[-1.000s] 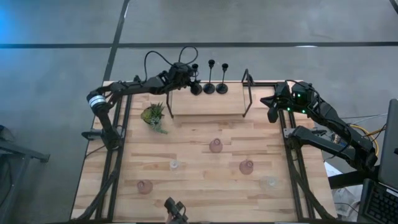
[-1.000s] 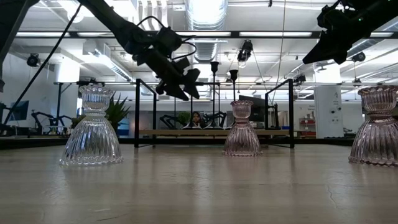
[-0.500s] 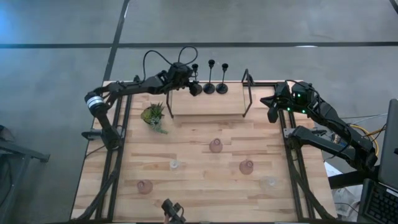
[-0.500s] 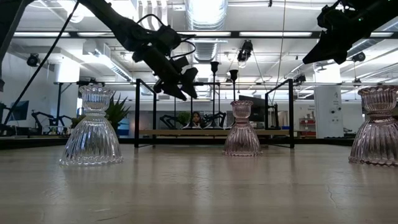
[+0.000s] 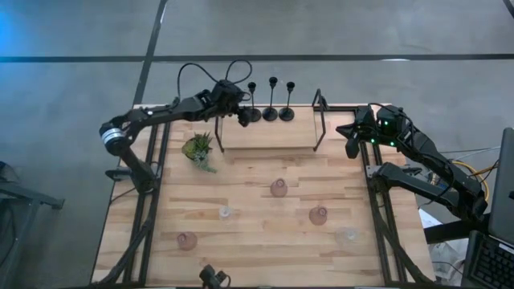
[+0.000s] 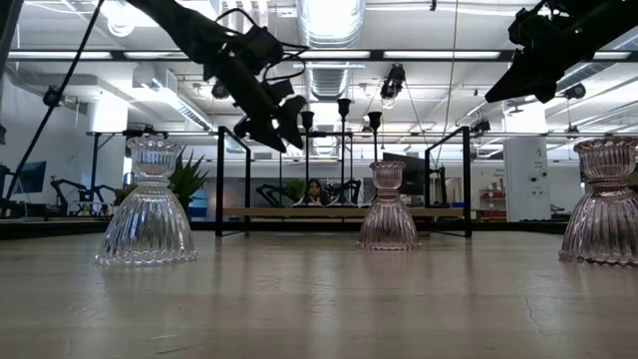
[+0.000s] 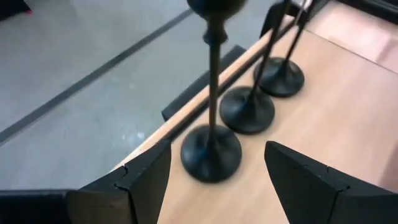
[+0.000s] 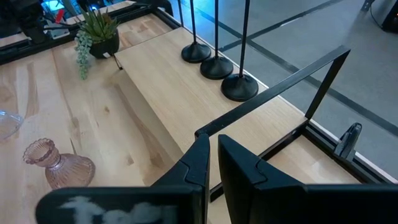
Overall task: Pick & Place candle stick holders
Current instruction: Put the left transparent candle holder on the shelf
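Three slim black candle stick holders (image 5: 271, 112) stand on their round bases in a row on a raised wooden shelf (image 5: 265, 132) at the table's far edge. My left gripper (image 5: 242, 117) hovers open just left of the leftmost holder (image 7: 210, 152). That holder stands a little ahead of its spread fingers, untouched. Pink glass holders (image 5: 279, 188) (image 5: 318, 215) (image 5: 186, 240) and clear ones (image 5: 226, 213) (image 5: 347, 235) stand on the tabletop. My right gripper (image 5: 352, 147) waits shut, raised above the table's far right edge.
A small spiky green plant (image 5: 197, 148) sits left of the shelf. The shelf's black frame posts (image 5: 319, 120) rise at its two ends. In the low view a clear glass holder (image 6: 150, 204) and pink ones (image 6: 388, 207) (image 6: 603, 199) stand close to the camera.
My left gripper has drawn back from the leftmost black holder toward the table's left edge and risen, tipping more steeply down, its fingers still open. The holder stays upright in its place on the shelf.
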Available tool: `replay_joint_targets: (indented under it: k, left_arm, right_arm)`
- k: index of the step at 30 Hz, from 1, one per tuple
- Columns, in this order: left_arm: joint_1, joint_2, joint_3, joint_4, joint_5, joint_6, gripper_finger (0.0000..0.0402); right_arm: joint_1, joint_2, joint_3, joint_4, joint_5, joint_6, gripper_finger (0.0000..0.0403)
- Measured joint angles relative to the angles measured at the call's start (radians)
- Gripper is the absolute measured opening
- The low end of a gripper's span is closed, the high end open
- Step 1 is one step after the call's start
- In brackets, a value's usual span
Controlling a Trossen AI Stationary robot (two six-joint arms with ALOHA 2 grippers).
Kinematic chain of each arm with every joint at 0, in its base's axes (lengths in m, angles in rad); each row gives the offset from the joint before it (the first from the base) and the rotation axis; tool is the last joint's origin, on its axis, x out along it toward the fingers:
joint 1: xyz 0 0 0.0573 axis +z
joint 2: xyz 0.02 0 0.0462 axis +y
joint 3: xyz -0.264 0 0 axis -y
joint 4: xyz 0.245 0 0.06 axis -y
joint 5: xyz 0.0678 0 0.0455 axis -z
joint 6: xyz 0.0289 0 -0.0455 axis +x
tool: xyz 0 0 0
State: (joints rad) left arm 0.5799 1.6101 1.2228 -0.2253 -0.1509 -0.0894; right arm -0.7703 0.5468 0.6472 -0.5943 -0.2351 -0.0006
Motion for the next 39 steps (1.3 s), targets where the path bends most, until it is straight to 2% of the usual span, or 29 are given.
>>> replay_joint_targets:
  k: [8,17,24,30,39]
  left_arm:
    - [-0.045,-0.108,0.0,-0.104,0.0,-0.003,0.0259]
    - [-0.146,-0.339,0.0,-0.186,-0.001,-0.028,0.0259]
    - [-0.31,-0.513,0.0,-0.244,-0.003,-0.044,0.0259]
    - [-0.485,-0.615,0.0,-0.261,-0.024,-0.063,0.0259]
    - [-0.738,-0.647,-0.002,-0.36,-0.231,-0.141,0.0259]
  right_arm:
    - [0.0,0.0,0.0,0.0,0.0,-0.002,0.0029]
    - [0.0,0.0,0.0,0.0,0.0,-0.001,0.0029]
    - [0.0,0.0,0.0,0.0,0.0,-0.001,0.0029]
    - [0.0,0.0,0.0,0.0,0.0,0.0,0.0029]
    - [0.0,0.0,0.0,0.0,0.0,-0.002,0.0029]
